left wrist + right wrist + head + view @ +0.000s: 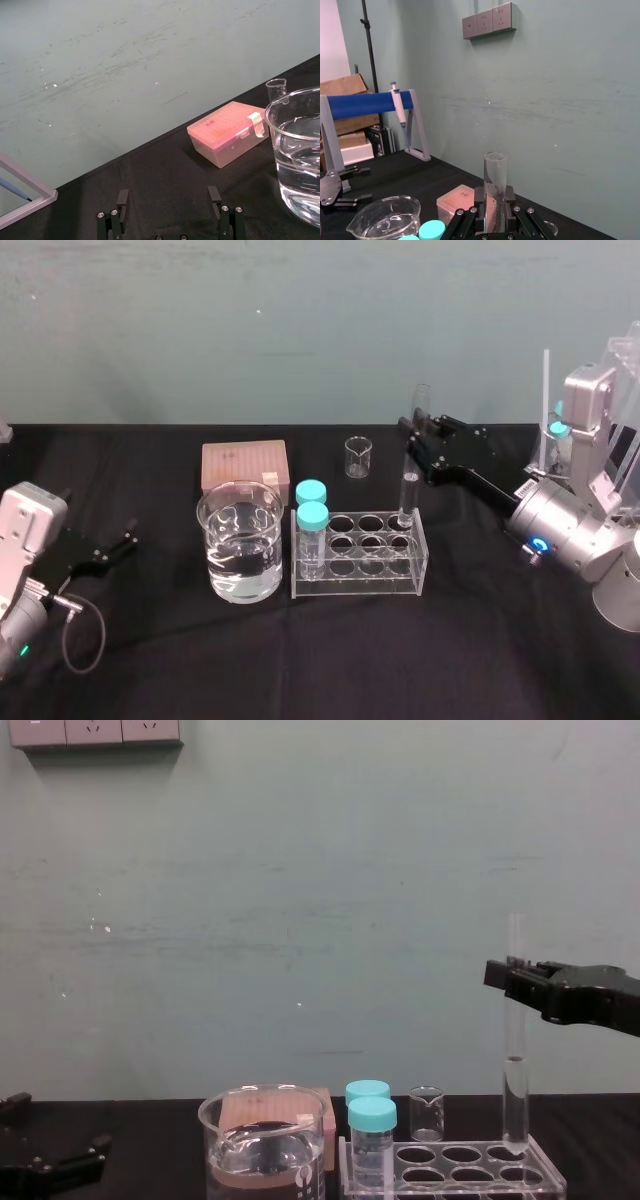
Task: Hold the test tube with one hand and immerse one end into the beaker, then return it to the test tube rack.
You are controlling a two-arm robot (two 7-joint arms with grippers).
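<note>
- Long clear glass test tube (407,485) was clamped upright by the black right gripper (413,433), its foot at the back-right hole of the clear acrylic rack (356,588).
- Putting back was judged to be the step; a straight lowering into the rack was needed.
- The left gripper (122,543) was parked at left, fingers apart.

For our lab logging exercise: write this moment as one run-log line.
right gripper: holding test tube upright, lower end at back-right hole of test tube rack | left gripper: open, parked left | beaker: water inside

Lab, beaker (240,558), test tube rack (360,582), capped vials (312,526)
</note>
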